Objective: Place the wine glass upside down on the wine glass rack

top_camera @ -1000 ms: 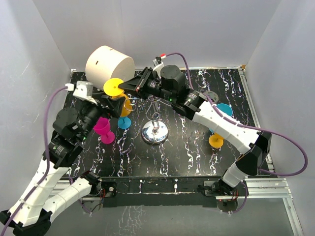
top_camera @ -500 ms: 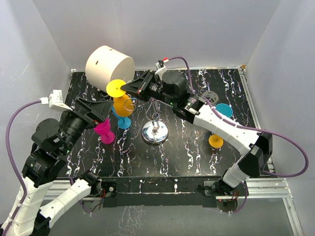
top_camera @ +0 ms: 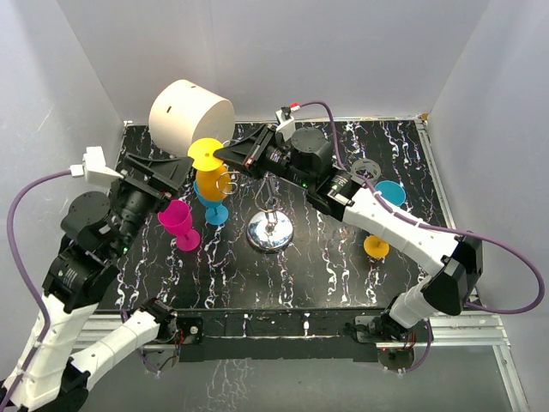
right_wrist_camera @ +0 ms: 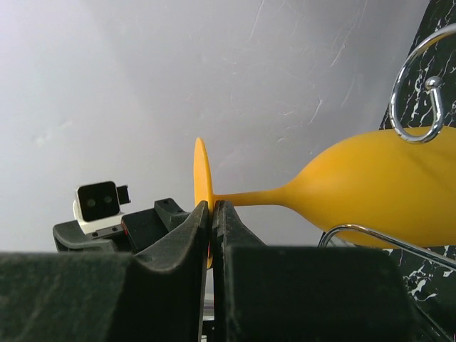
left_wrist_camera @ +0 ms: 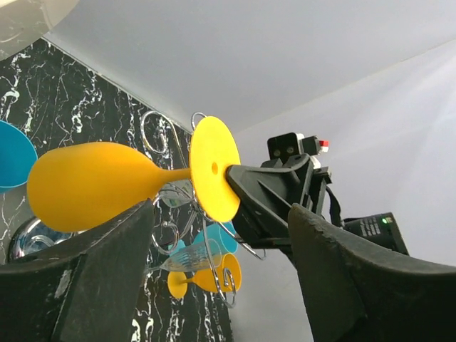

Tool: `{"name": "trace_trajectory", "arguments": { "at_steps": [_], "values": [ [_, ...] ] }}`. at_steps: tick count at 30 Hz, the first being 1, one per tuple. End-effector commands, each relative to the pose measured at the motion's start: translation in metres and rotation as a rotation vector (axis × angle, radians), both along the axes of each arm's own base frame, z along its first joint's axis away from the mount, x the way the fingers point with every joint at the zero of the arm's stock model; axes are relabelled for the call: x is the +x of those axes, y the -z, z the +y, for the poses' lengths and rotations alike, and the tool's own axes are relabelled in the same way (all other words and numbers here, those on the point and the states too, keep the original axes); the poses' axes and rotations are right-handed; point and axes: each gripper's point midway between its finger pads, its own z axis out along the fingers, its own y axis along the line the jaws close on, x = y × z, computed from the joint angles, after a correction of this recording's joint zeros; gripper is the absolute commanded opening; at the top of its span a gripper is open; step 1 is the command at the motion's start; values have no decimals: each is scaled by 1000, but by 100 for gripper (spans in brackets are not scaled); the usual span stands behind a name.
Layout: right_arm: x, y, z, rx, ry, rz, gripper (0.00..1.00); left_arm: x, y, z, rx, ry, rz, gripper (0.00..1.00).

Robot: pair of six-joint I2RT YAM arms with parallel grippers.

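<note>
The left gripper (top_camera: pixel 165 174) is closing to take hold of the glass (top_camera: pixel 212 182) by its yellow bowl; it is near a pink glass (top_camera: pixel 177 221), jaws still wide and holding nothing yet; in the left wrist view its fingers (left_wrist_camera: pixel 107 285) frame the glass from a distance without touching it.

The right gripper (top_camera: pixel 226 154) has stayed where it was, clamped tight on the rim of the glass's round foot (right_wrist_camera: pixel 201 187); so the glass now hangs from that arm alone, in the air and foot uppermost, its bowl down beside the upper wires of the rack (top_camera: pixel 270 232), at the rack's left side.

The right wrist view shows one curled hook (right_wrist_camera: pixel 420 85) across the bowl, but whether wire and bowl touch cannot be told; the stem does not look threaded into any curl.

The hand-over is not finished, but the glass is already inverted; what seems next is for the left gripper to grip the glass, then for the right one to release; a grip on the foot's edge alone may let the bowl swing and knock the thin rack.
</note>
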Motion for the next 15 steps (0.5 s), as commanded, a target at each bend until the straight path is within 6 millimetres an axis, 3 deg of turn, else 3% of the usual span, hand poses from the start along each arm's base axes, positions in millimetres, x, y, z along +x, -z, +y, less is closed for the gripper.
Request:
{"name": "trace_trajectory", "arguments": {
  "at_steps": [1, 6, 15],
  "values": [
    [-18, -43, -8, 102, -47, -95, 0, 14, -16, -8, -3, -3, -29, 69],
    [-18, -40, 0, 101, -83, -100, 0, 22, -15, -7, 33, -28, -40, 53],
    [-16, -38, 8, 114, -127, -94, 0, 33, -10, -1, 64, -84, -44, 41]
  ]
}}
